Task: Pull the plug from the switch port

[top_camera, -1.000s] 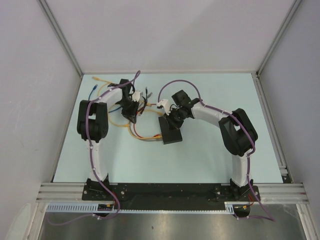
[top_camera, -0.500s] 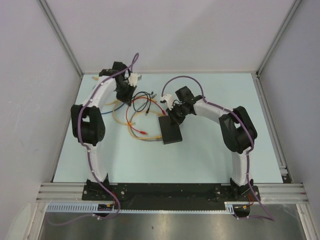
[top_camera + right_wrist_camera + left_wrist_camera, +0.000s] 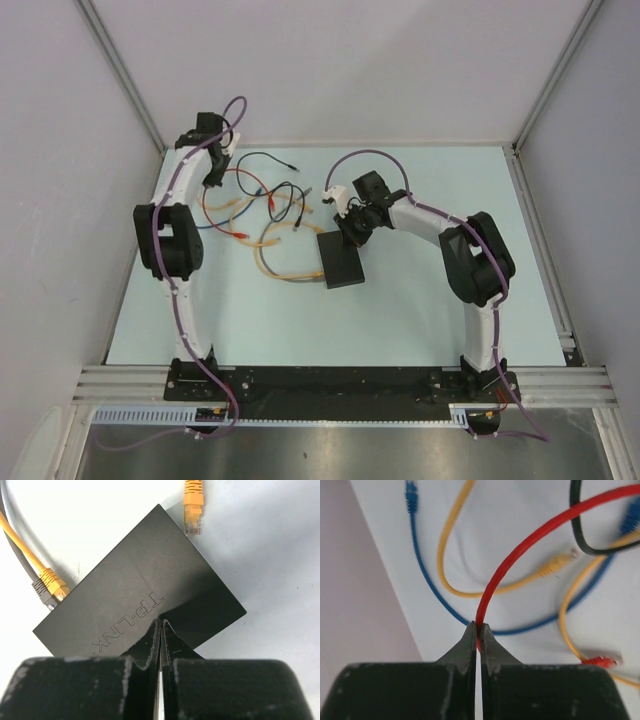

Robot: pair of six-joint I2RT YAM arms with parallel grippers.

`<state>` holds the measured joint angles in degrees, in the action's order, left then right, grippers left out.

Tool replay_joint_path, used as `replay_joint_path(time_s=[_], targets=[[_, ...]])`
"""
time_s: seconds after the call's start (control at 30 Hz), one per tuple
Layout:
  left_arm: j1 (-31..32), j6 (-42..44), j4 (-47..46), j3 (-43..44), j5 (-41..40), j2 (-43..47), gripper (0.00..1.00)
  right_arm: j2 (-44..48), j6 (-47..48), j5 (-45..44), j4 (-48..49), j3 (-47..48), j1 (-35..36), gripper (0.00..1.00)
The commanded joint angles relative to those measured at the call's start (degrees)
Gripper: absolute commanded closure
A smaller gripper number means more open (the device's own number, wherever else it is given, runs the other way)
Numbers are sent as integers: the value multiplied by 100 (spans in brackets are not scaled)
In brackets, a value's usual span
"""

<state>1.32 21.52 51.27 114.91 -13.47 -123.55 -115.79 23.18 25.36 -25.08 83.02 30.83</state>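
a: top view. where does the switch (image 3: 342, 262) lie?
b: flat on the pale worktop (image 3: 430, 310), near its middle, just right of a loose tangle of cables. the right gripper (image 3: 160, 626) stands over it.
a: state of the right jaws?
b: clenched, with nothing between them. in the right wrist view the tips sit on the lettered top face of the switch.
a: and the ports?
b: along the edge at the upper left of that view. a seated yellow plug (image 3: 52, 584) and a grey plug (image 3: 41, 591) meet that edge side by side. a loose yellow plug (image 3: 192, 511) lies on the worktop just beside one corner of the switch, not touching it.
a: the left arm?
b: stretched to the far left corner of the worktop, well apart from the switch. the left gripper (image 3: 478, 630) has its jaws grasping a red cable (image 3: 520, 545), pinched at the very tips. from there the cable arcs up and off to the right.
a: what else shows under the left wrist?
b: a blue cable (image 3: 429, 582), a yellow cable (image 3: 440, 555) and a black cable (image 3: 576, 515), all on the worktop. a red plug (image 3: 601, 660), blurred, lies free at the lower right. whether it ends the grasped cable cannot be told.
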Motion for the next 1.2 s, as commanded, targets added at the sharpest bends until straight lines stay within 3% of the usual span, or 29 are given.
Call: replay_joint_path(time_s=[0.0, 0.1, 0.33, 0.53, 0.63, 0.67, 0.77, 0.8, 0.93, 1.03, 1.07, 1.13, 1.17], targets=[[70, 509, -1468, -539, -1340, -29, 76, -287, 161, -453, -322, -67, -16, 100], [70, 582, -1883, -707, -1491, -90, 48, -269, 187, -497, -322, -84, 2, 100], [184, -261, -840, -329, -694, 224, 39, -225, 205, -515, -322, -146, -15, 100], [535, -640, -522, -786, 62, 1103, 35, -251, 205, -471, -357, -146, -42, 100], [632, -693, -162, -891, 1492, 1402, 34, -269, 196, -427, -357, -129, -16, 100], [667, -554, -74, -996, 2759, 1456, 33, -286, 196, -418, -348, -137, 2, 100], [755, -37, 15, -1670, 4664, 1754, 25, -313, 196, -392, -357, -129, 37, 100], [816, 166, 6, -1883, 5662, 1912, 25, -313, 204, -392, -357, -137, 55, 100], [1247, 485, -292, -2763, 6225, 1853, 28, -269, 205, -401, -410, -146, 81, 100], [1642, 424, -336, -2922, 6339, 1352, 37, -199, 161, -410, -445, -137, 72, 100], [1695, 397, -337, -2887, 6374, 1203, 49, -120, 143, -401, -419, -137, 46, 100], [1818, 353, -354, -2773, 6462, 790, 58, -15, 64, -366, -392, -137, 11, 100], [1845, 336, -363, -2729, 6471, 666, 69, 56, 38, -357, -392, -129, -15, 100]])
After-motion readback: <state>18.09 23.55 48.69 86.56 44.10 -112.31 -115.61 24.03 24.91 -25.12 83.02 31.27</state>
